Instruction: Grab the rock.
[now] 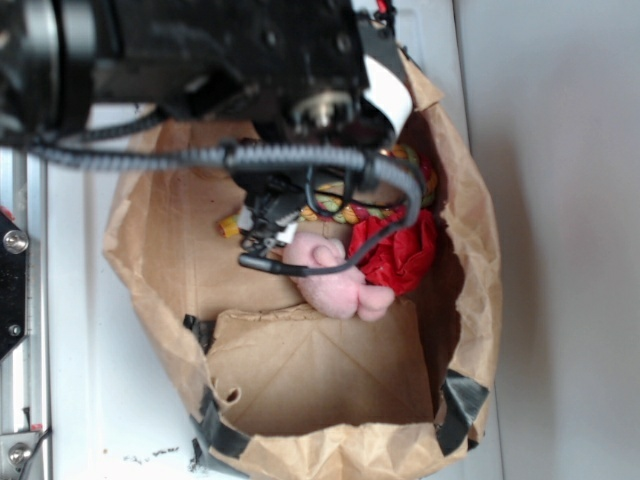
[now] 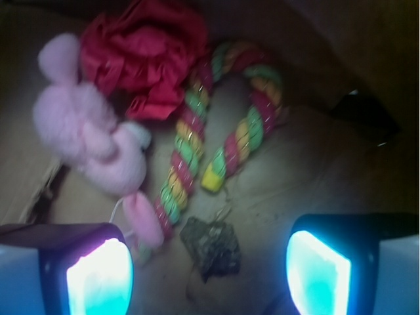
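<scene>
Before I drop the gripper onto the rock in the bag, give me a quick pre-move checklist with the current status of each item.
1. Rock located: ok. The rock lies on the bag floor, seen in the wrist view.
2. Gripper open: ok. The gripper has its fingers spread wide, nothing between them.
3. Rock between the fingers: ok, roughly centred left to right, towards the bottom of the frame.
4. Rope toy clear: not ok. Its end sits close beside the rock.
5. Pink plush bunny clear: not ok. One limb reaches down near the lower-left finger.
6. Height above the rock: cannot tell. The exterior view hides it behind the arm.
</scene>
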You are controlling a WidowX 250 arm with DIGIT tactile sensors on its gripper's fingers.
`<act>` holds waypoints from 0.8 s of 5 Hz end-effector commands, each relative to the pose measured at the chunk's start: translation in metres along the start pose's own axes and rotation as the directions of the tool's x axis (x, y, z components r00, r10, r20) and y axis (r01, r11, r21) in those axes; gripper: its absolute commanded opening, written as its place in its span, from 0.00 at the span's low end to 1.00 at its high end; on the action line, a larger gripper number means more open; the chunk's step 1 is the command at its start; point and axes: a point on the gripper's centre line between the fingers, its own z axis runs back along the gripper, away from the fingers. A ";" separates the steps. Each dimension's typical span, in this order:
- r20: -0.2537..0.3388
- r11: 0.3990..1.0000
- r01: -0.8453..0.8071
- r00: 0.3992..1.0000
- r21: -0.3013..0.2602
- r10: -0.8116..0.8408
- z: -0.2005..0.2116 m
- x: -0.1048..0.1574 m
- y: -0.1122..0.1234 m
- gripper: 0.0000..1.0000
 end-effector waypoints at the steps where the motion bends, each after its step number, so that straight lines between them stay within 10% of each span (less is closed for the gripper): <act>1: 0.007 1.000 0.022 1.000 0.009 -0.022 0.029 -0.005 0.033 1.00; 4: 0.124 0.986 0.123 0.983 0.112 -0.136 -0.005 -0.019 0.030 1.00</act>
